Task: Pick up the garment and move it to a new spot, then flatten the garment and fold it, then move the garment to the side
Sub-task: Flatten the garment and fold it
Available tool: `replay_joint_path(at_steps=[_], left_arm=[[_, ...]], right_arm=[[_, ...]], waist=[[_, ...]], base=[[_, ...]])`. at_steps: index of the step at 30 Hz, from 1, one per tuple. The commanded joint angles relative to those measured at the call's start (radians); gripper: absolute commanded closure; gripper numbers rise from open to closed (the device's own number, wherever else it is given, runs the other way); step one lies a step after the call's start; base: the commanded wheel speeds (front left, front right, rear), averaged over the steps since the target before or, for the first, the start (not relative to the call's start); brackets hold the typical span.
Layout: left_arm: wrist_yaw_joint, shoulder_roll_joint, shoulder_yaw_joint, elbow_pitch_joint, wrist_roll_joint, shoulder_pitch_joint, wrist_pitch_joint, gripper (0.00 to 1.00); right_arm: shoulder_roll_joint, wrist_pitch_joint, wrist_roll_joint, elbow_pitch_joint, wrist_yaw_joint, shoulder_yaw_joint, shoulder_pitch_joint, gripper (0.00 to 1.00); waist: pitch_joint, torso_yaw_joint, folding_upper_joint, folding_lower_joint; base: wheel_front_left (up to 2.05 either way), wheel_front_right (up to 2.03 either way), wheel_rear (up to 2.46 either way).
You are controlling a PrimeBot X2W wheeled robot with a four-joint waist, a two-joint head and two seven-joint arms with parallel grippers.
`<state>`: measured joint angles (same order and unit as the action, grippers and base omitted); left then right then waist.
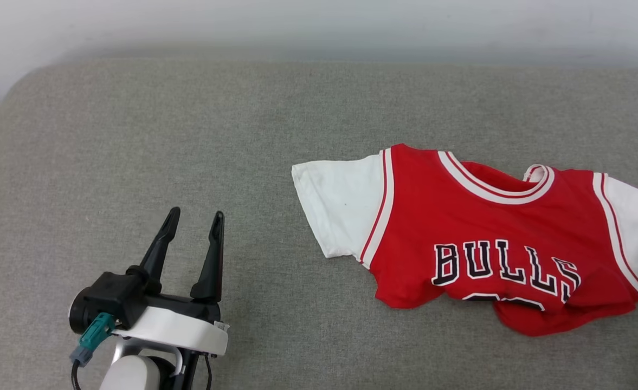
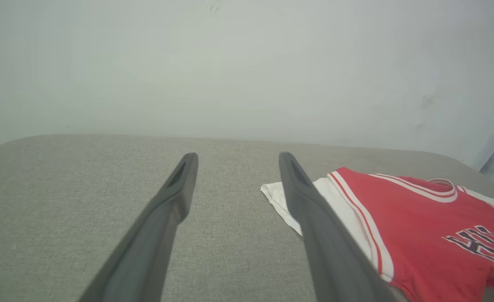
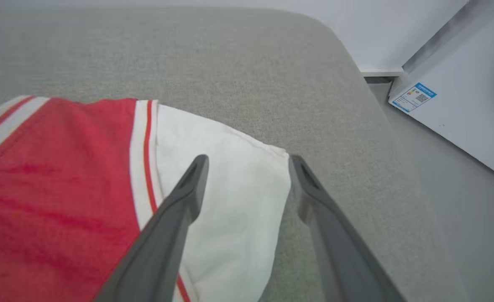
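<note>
Two grippers are standing spread. The left gripper (image 1: 196, 215) is hovering at the head view's lower left, well apart from the shirt (image 1: 487, 238), which is lying rumpled at right on the grey cushion (image 1: 188, 135). The right gripper (image 3: 249, 160) is straddling a white sleeve (image 3: 230, 201), seemingly without gripping it.

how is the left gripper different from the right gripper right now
The left gripper sits over bare grey cushion, the right gripper over a white sleeve of the garment. The left gripper is apart from the garment; the right gripper straddles that sleeve's edge. Both are open, holding nothing.
</note>
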<state>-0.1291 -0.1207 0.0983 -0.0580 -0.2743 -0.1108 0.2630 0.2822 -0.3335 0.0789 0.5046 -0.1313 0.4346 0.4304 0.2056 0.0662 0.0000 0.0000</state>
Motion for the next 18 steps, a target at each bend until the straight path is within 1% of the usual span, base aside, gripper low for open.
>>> replay_joint_path(at_steps=[1, 4, 6, 7, 12, 14, 18], left_arm=[[-0.002, -0.004, -0.004, 0.013, 0.009, -0.004, 0.003, 0.00], [-0.002, 0.003, -0.004, 0.021, 0.011, 0.009, 0.003, 0.00], [-0.002, 0.003, -0.001, 0.021, 0.012, 0.018, 0.003, 0.00], [-0.002, 0.004, 0.007, 0.009, 0.001, 0.029, 0.003, 0.00], [-0.002, -0.001, 0.029, 0.009, 0.004, 0.042, 0.003, 0.00], [-0.002, 0.006, 0.037, 0.000, -0.010, 0.048, 0.003, 0.00], [-0.002, 0.013, 0.030, 0.005, -0.020, 0.051, 0.003, 0.00]], right_arm=[[-0.008, 0.032, -0.019, -0.012, 0.001, -0.009, 0.015, 0.00], [-0.024, 0.096, -0.054, -0.056, 0.001, -0.042, 0.008, 0.00], [-0.046, 0.137, -0.083, -0.094, 0.001, -0.063, -0.018, 0.00], [-0.080, 0.207, -0.127, -0.174, 0.001, -0.104, -0.060, 0.00], [-0.134, 0.327, -0.172, -0.311, 0.001, -0.173, -0.154, 0.00], [-0.162, 0.374, -0.203, -0.354, 0.001, -0.187, -0.196, 0.00], [-0.188, 0.466, -0.243, -0.410, 0.001, -0.233, -0.273, 0.00]], waist=[[-0.015, -0.007, 0.0000, 0.0000], [-0.034, -0.015, 0.0000, 0.0000], [-0.047, -0.021, 0.0000, 0.0000], [-0.062, -0.029, 0.0000, 0.0000], [-0.079, -0.042, 0.0000, 0.0000], [-0.084, -0.045, 0.0000, 0.0000], [-0.085, -0.056, 0.0000, 0.0000]], base=[[0.00, 0.00, 0.00], [0.00, 0.00, 0.00], [0.00, 0.00, 0.00], [0.00, 0.00, 0.00], [0.00, 0.00, 0.00], [0.00, 0.00, 0.00], [0.00, 0.00, 0.00]])
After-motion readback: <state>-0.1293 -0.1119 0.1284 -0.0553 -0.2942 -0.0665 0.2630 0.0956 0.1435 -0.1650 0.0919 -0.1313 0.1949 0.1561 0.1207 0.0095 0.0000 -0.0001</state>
